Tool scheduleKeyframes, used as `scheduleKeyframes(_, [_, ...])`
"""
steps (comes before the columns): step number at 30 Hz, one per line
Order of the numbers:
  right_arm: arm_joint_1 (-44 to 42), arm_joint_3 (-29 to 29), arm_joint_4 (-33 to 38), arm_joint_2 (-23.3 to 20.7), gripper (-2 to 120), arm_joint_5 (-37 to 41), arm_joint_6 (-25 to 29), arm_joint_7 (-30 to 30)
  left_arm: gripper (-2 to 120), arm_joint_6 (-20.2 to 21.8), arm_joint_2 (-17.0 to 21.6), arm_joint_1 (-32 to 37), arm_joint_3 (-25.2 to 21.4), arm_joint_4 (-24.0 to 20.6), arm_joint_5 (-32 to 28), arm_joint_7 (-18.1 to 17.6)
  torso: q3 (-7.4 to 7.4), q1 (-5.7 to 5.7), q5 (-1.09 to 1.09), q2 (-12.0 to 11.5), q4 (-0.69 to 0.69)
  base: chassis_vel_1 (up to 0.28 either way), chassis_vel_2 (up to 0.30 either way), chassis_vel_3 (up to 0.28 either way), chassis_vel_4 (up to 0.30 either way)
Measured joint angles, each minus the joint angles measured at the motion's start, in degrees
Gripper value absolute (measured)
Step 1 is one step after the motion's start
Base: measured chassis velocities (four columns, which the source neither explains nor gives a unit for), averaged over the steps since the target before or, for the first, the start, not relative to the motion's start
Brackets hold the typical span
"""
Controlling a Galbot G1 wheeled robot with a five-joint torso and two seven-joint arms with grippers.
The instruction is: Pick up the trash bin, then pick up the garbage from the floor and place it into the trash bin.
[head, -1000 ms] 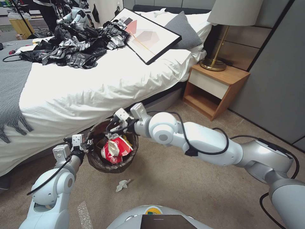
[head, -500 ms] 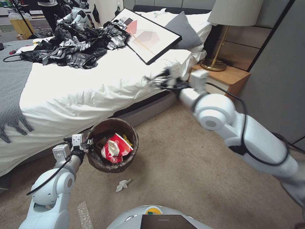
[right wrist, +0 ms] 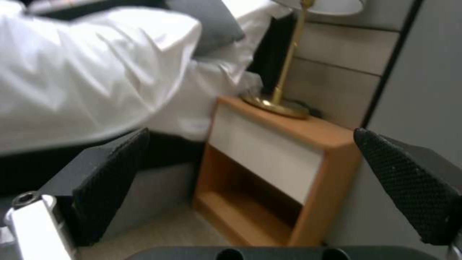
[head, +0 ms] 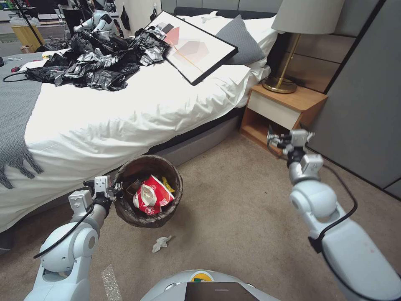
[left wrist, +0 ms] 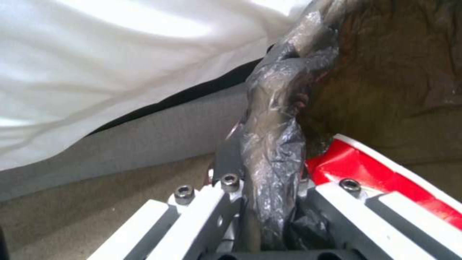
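Note:
The trash bin [head: 140, 218], lined with a dark brown bag, hangs tilted just above the carpet beside the bed. My left gripper [head: 112, 190] is shut on its near rim; the left wrist view shows the bag-covered rim [left wrist: 274, 159] pinched between the jaws. Inside the bin lie a crushed red-and-white paper bowl [head: 151, 196] and a yellow wrapper [head: 167, 184]. A white tissue wad [head: 161, 243] of garbage lies on the floor in front of the bin. My right gripper [head: 273, 141] is raised at the right by the nightstand, open and empty, its black pads [right wrist: 110, 187] spread wide.
The white bed [head: 125, 108] carries a heap of black-silver plastic [head: 96, 62] and a framed picture [head: 194, 46]. A wooden nightstand [head: 284, 117] with a brass lamp [head: 288, 62] stands at the right, and a grey wall panel [head: 367, 104] beyond it. A clear plastic scrap [head: 110, 282] lies near my base.
My right arm has lifted away from above the bin, swung past the bed edge and now stands by the nightstand. The left arm and the bin have stayed put.

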Motion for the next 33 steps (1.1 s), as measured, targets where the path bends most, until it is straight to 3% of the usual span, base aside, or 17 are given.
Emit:
scheduleKeyframes(2, [-6.9, 2.3, -2.1, 6.2, 100, -9.6, 3.9, -1.2, 0, -0.2, 0.0, 0.6, 0.1, -0.2, -0.2, -0.2, 0.00, 0.00, -0.03, 0.0, 0.03, 0.000, 0.000, 0.000, 0.000])
scheduleKeyframes(3, [-6.9, 2.3, -2.1, 6.2, 100, -9.6, 3.9, -1.2, 0, -0.2, 0.0, 0.6, 0.1, -0.2, -0.2, -0.2, 0.00, 0.00, -0.03, 0.0, 0.03, 0.000, 0.000, 0.000, 0.000])
scheduleKeyframes(4, [-9.6, 2.8, -3.2, 10.8, 100, -14.0, 5.7, -2.0, 0, -0.3, -0.2, 0.7, 0.4, -0.2, -0.2, -0.3, 0.00, 0.00, -0.01, 0.0, 0.01, 0.000, 0.000, 0.000, 0.000])
scheduleKeyframes(8, [-13.9, 2.3, -4.6, 18.4, 100, -17.6, 7.4, -2.5, 0, -0.1, 0.3, 0.6, 0.7, -0.4, -0.5, -0.1, 0.00, 0.00, -0.03, 0.0, 0.01, 0.000, 0.000, 0.000, 0.000])
scheduleKeyframes(33, [-13.1, 1.1, -7.9, 17.9, 100, -18.7, 8.2, -2.8, 0, 0.0, -0.2, 0.7, -0.1, 0.4, -0.5, 0.9, 0.01, 0.00, -0.02, 0.0, 0.01, 0.036, 0.035, 0.034, 0.039])
